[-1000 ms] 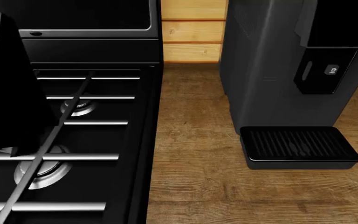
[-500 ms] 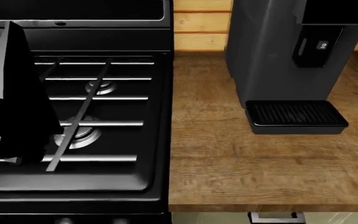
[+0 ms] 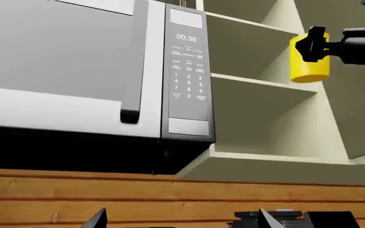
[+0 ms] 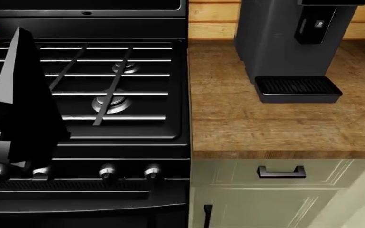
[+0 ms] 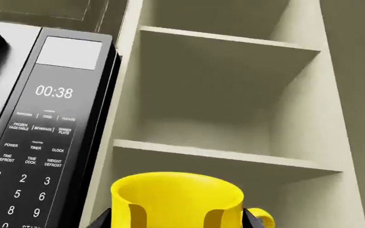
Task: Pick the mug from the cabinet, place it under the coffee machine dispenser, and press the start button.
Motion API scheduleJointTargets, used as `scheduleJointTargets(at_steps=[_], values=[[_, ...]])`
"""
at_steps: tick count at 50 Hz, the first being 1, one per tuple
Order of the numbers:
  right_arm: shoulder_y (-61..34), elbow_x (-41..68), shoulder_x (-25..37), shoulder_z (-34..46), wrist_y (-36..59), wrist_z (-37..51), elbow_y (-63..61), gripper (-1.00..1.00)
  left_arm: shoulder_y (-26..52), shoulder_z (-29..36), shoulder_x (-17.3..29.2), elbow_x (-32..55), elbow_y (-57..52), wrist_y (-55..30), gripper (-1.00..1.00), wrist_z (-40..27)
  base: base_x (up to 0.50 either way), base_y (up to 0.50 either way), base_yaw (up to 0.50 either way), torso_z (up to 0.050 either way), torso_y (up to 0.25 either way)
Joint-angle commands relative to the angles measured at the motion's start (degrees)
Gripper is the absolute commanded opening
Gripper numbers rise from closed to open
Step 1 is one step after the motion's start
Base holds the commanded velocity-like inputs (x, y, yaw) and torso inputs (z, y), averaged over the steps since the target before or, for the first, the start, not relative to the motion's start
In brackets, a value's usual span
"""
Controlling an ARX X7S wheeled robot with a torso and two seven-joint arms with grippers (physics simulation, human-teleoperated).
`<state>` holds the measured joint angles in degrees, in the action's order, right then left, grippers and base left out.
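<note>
The right claw (image 3: 312, 45) is clamped on the yellow mug (image 5: 177, 202), and in the left wrist view the pair shows at the upper right of the frame, held in the air in front of the open cabinet (image 5: 227, 95), clear of its shelves. In the right wrist view the mug fills the lower middle of the frame, upright, with its small handle at the lower right and dark fingers (image 5: 131, 216) against its wall. The left claw's tips only just show at the lower edge of its own view, so I cannot tell whether it is wide or narrow.

The step in hand looks like carrying the mug down to the coffee machine (image 4: 277, 38), which sits at the upper right of the head view with its ribbed drip tray (image 4: 296, 88) bare. To do this well, keep the mug level, bring it down away from the microwave (image 3: 93, 71), and lower it straight onto the tray under the spout block. The button panel (image 4: 313, 26) is small and will need a careful touch.

The 2 cabinet shelves in sight hold nothing, and nothing can be seen inside the mug from this low angle.
</note>
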<state>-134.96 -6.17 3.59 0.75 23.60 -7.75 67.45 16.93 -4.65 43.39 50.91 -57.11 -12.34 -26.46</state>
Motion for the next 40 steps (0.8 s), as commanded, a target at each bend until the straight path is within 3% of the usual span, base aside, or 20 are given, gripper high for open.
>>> scheduleJointTargets(at_steps=[1,27,33,40], values=[[-0.03,-1.10,0.79,0.15,-15.44,-6.01,-3.97,-1.00,-0.31,1.12,-0.13,-0.85,0.15,0.14,1.00,-0.18,0.00,0.00,0.00,0.000,0.000],[0.02,1.30,2.57,-0.33,-4.01,-13.67,-3.06,-1.00,-0.06,3.35,-0.39,-1.90,0.67,0.66,1.00,0.03,0.00,0.00,0.00,0.000,0.000],[9.88,2.03,3.27,-1.22,12.45,-16.05,-26.92,-1.00,-0.29,3.57,-0.23,-1.92,0.36,0.75,1.00,-0.26,0.00,0.00,0.00,0.000,0.000],[15.17,2.56,4.07,-1.96,21.84,-16.98,-39.83,-1.00,-0.60,3.93,-0.04,-2.16,0.05,0.83,1.00,-0.55,0.00,0.00,0.00,0.000,0.000]])
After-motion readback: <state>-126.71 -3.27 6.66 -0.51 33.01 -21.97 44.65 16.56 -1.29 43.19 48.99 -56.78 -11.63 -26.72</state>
